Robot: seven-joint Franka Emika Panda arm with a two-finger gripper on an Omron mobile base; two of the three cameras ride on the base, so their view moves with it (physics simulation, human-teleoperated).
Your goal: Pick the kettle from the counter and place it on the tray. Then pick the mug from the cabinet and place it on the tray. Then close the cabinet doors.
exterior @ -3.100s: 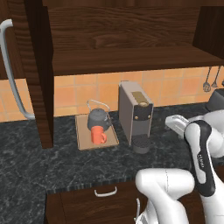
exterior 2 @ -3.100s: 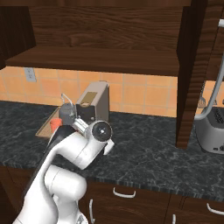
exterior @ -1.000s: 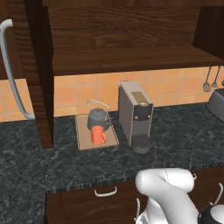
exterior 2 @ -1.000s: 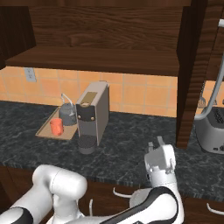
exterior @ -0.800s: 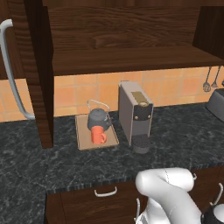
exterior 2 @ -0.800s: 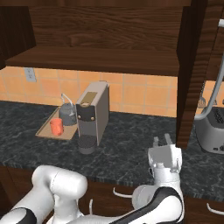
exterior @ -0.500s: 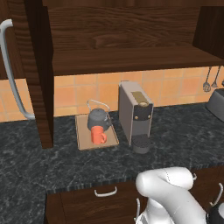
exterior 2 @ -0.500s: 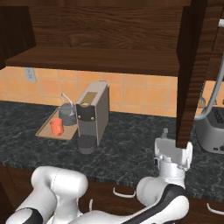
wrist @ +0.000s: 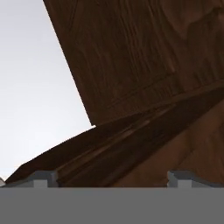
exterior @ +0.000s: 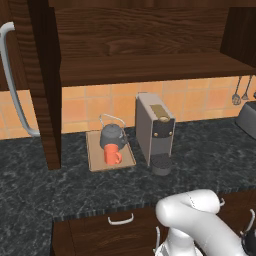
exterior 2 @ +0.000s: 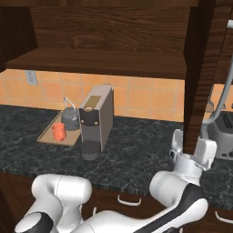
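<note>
Dark wood over black marbled stone, with one spot of orange-red.

Seen from the left base camera: dark brown grained cabinet (exterior: 145, 45) above; at 9 o'clock a dark brown door (exterior: 45, 85) with silver bar handle (exterior: 12, 85). Orange-tan tiled wall (exterior: 100, 105) behind. Black-grey marbled counter (exterior: 60, 185) below centre. Light tan tray (exterior: 95, 157) carrying dark grey kettle (exterior: 112, 136) and orange-red mug (exterior: 112, 154). Grey coffee machine (exterior: 155, 132), tan-topped, at centre. White gripper (exterior 2: 193, 152) at 4 o'clock in right base view.
</note>
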